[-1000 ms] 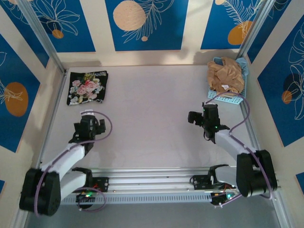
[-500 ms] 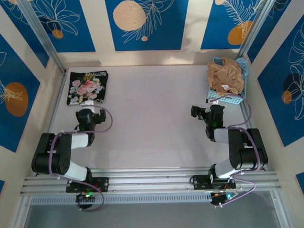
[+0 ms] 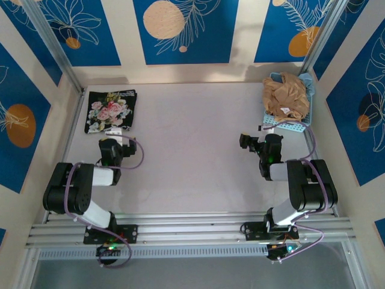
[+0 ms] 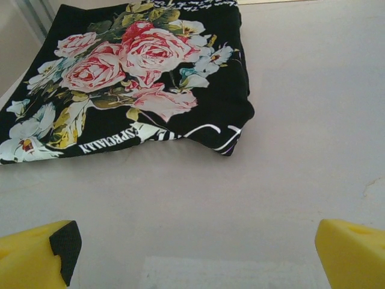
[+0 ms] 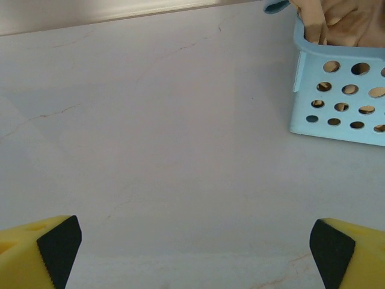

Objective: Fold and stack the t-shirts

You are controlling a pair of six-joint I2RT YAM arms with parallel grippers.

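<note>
Looking from the top, the table (image 3: 192, 150) has much free room in the middle, between the two arms. The black shirt (image 3: 110, 110) lies folded and flat at the far left corner, close to the left edge, with its rose print facing up. The tan shirt (image 3: 286, 96) sits crumpled in the blue basket (image 3: 287, 125) at the far right corner. The left gripper (image 3: 112, 133) is just in front of the black shirt, and the right gripper (image 3: 269, 129) is just in front of the basket.

From the left wrist, the black shirt (image 4: 132, 78) lies at the upper left, one rounded corner toward bare table. The jaws are wide open and hold nothing; the yellow fingers (image 4: 36, 256) are at the bottom corners.

From the right wrist, the perforated wall of the basket (image 5: 337, 102) stands at the upper right, with tan cloth (image 5: 343, 15) above its rim. These jaws are also wide open, with bare table between them.
</note>
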